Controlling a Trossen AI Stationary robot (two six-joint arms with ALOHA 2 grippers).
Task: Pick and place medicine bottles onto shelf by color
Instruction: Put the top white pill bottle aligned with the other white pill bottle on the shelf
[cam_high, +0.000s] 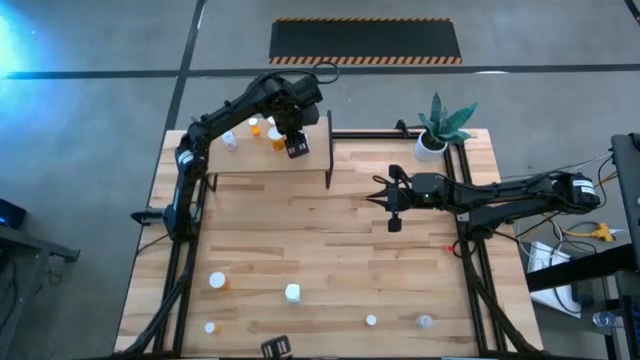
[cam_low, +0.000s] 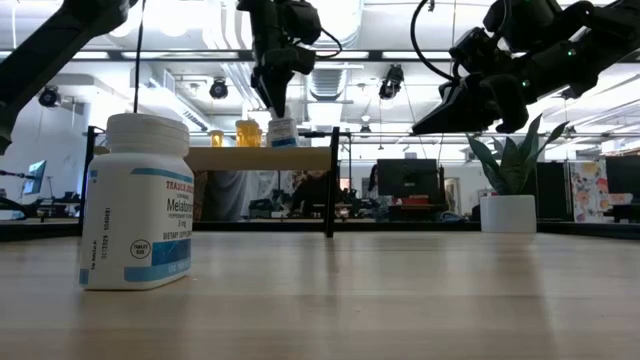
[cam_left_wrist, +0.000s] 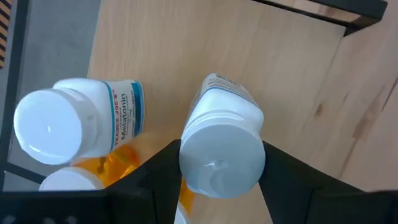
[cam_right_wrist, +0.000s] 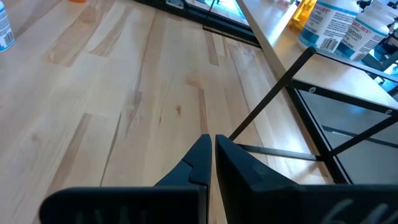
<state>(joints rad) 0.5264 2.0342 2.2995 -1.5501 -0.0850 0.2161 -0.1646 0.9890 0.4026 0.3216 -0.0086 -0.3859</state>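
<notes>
Planked wooden desk, shelf at its far edge. Left gripper: fingers part open around a white-capped bottle over the shelf, beside an orange bottle and a white Melatonin bottle. Loose bottles near the front edge. Potted plant at the far right corner. Right gripper: fingers together, above the desk middle.

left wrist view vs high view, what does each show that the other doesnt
Only the left wrist view: the left hand part open around a white-capped white plastic bottle, and the Melatonin label of a neighbouring white bottle. Only the high view: the waiting right hand over mid-table, a green potted plant, and loose bottles near the front edge. Both: the light wooden shelf board.
</notes>
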